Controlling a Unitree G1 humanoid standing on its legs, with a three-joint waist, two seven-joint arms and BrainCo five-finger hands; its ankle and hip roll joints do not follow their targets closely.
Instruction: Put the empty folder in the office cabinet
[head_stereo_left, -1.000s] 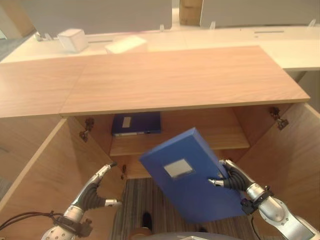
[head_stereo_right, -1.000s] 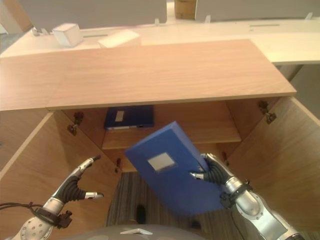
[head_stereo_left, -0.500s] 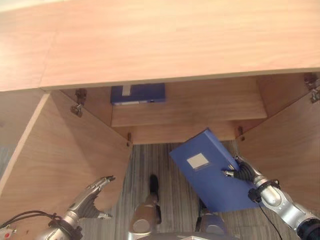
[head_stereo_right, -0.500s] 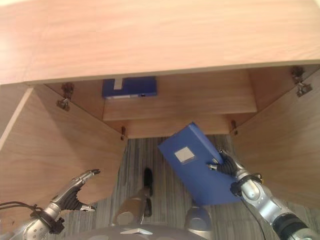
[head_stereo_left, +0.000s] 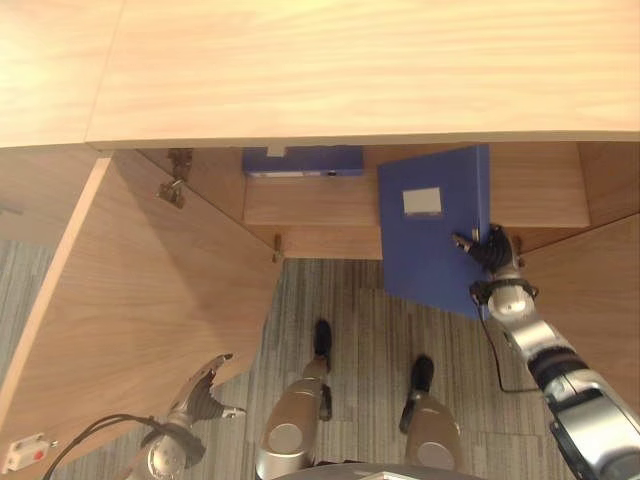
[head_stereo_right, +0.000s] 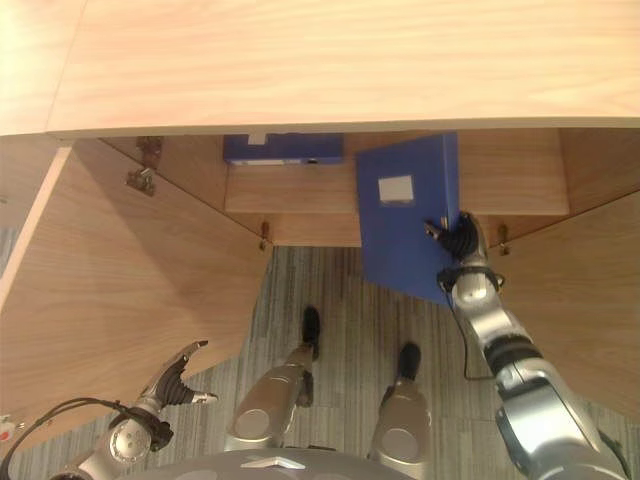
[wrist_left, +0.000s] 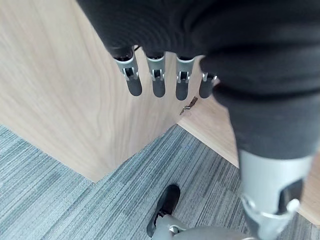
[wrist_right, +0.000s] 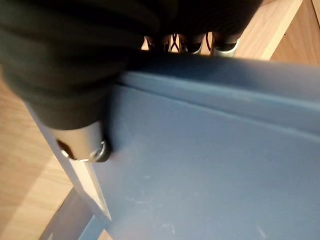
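My right hand (head_stereo_left: 492, 250) is shut on a blue folder (head_stereo_left: 430, 230) with a white label, gripping its right edge. In the right wrist view the thumb (wrist_right: 82, 145) presses the folder's face (wrist_right: 210, 165) and the fingers (wrist_right: 222, 45) wrap over its edge. The folder is held tilted at the open front of the wooden cabinet (head_stereo_left: 330, 70), its top edge just under the cabinet's top board, in front of the inner shelf (head_stereo_left: 310, 205). My left hand (head_stereo_left: 200, 395) hangs low at the left, open and holding nothing, its fingers (wrist_left: 158, 80) straight beside the left door.
A second blue folder (head_stereo_left: 300, 160) lies flat on the shelf at the back left. The left door (head_stereo_left: 140, 290) and the right door (head_stereo_left: 600, 290) stand swung open on either side. Grey striped carpet (head_stereo_left: 360, 320) lies between them.
The camera has tipped further down. My right hand has carried the folder forward and down to the cabinet opening, turning it but keeping it tilted. The left hand stays low and open.
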